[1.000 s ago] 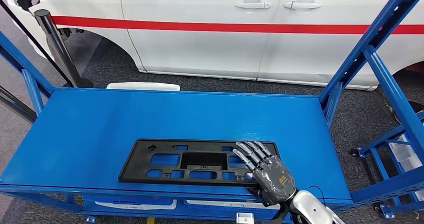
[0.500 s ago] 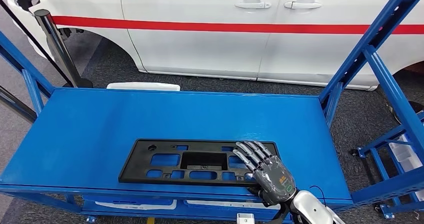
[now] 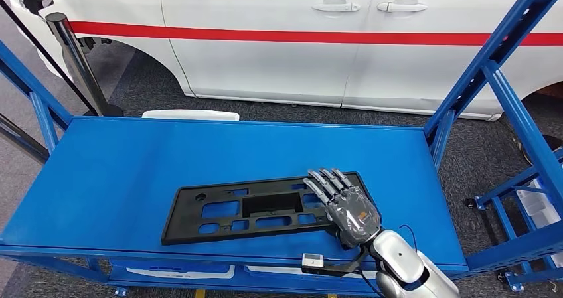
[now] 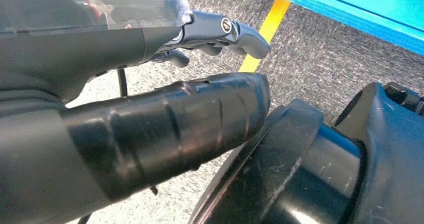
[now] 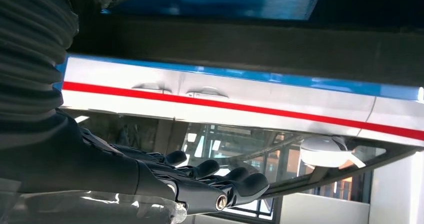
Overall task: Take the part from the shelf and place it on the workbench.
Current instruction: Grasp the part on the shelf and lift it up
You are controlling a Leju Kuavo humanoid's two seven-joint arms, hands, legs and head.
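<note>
Holding our open right hand around the right end of the black plastic panel point(image 3: 255, 208), fingers over it and thumb beneath, we have that end tilted up off the blue shelf point(image 3: 133, 172) while the far end rests there. Our left hand point(image 4: 150, 59) hangs slack with nothing in it; carrying the panel to the workbench remains ahead.

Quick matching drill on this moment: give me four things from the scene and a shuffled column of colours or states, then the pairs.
Things:
1. part
2. shelf
3. right hand
4. car

States:
A. white with a red stripe
B. black, lying skewed on the shelf
C. blue, flat deck
D. fingers open above the part's end

Pairs: 1-B, 2-C, 3-D, 4-A
</note>
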